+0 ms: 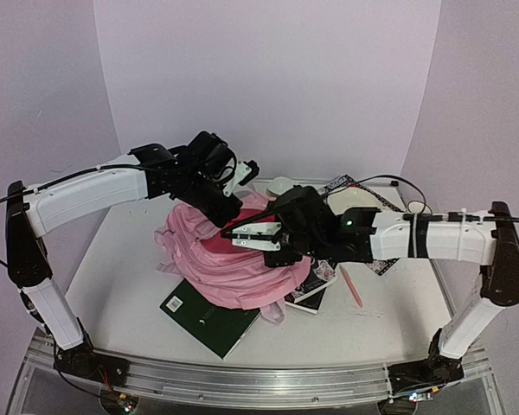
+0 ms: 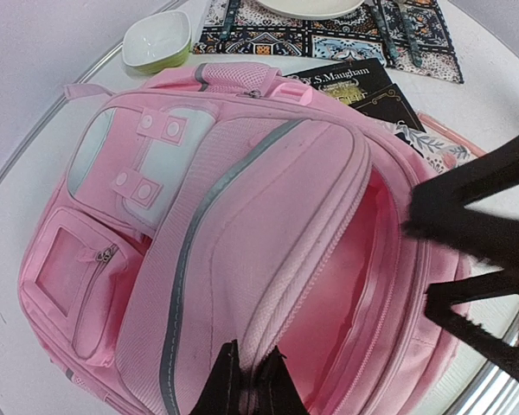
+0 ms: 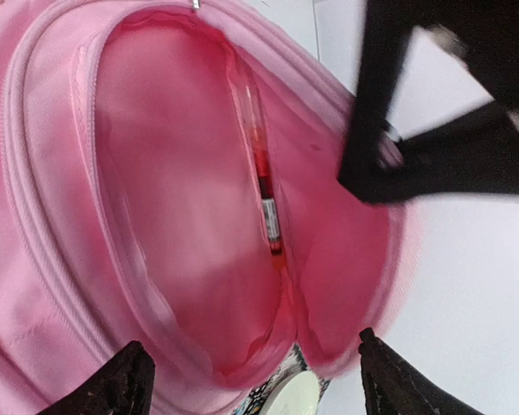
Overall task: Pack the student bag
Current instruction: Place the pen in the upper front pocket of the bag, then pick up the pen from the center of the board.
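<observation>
Pinching: my left jaws, closed on the mouth rim of the student bag.
Right jaws: mine, spread open over that mouth.
Student bag: centre of the counter.
Pen: inside bag.
Book: "S.Maugham".

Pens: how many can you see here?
2. One red pen lies inside the open student bag; one pink pen lies on the table right of the bag. More may be hidden under it.
</observation>
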